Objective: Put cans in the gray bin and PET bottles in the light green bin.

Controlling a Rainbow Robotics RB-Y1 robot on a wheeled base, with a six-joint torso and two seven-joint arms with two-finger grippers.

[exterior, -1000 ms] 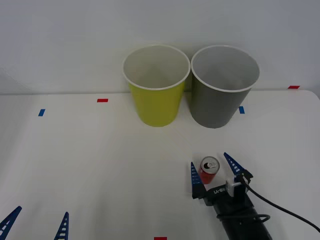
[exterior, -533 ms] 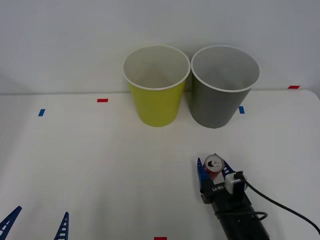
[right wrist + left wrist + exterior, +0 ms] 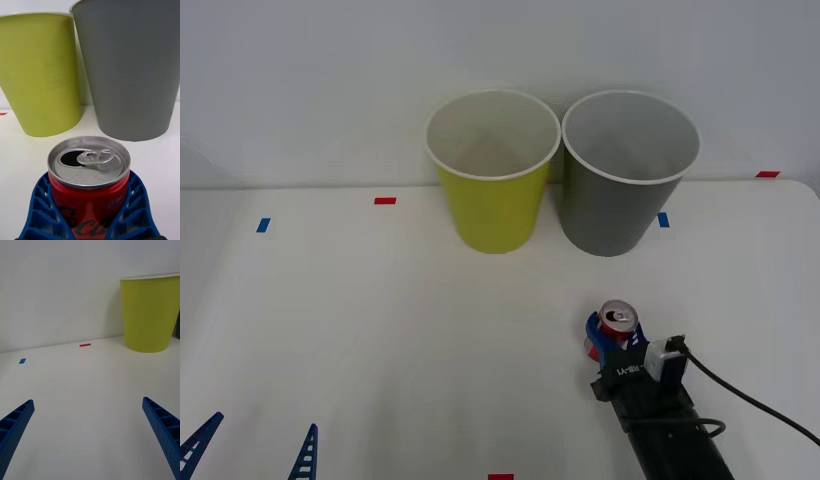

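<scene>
Since a second ago the right gripper (image 3: 612, 338) has gone from standing wide on either side of the can (image 3: 617, 322) to clamping its red wall, and the can now looks slightly raised and shifted toward 2 o'clock. It sits low in the front view, at about 6 o'clock from the gray bin (image 3: 627, 205), with the light green bin (image 3: 492, 200) at its 11 o'clock. The pull-tab mouth is open, so it is likely empty: light, thin-walled, easily dented, slick. Gripping mid-body, as now, seems right. The left gripper (image 3: 253, 448) waits spread apart at the table's (image 3: 380, 330) 7 o'clock corner.
</scene>
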